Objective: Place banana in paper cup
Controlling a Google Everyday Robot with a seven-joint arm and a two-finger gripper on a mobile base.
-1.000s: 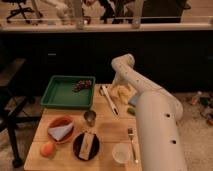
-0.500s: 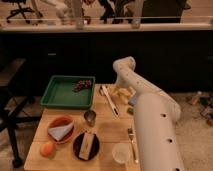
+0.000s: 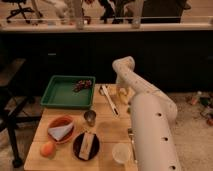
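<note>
Dim room, wooden table point(image 3: 107, 131). We see green tray point(image 3: 62, 95) holding dark bits point(image 3: 83, 85) at back left, paper cup point(image 3: 120, 152) near front edge. At right edge, gripper point(image 3: 122, 91) low over banana point(image 3: 125, 96); its grip we cannot tell.

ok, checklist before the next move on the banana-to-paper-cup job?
1. Claw down at the banana, by the table's right edge: ok.
2. Banana gripped: cannot tell.
3. Paper cup upright near the front edge: ok.
4. Banana in paper cup: not ok, not yet done.
5. Fork lies in front of the banana, beside the paper cup: ok.
6. Metal cup left of the line to the paper cup: ok.
</note>
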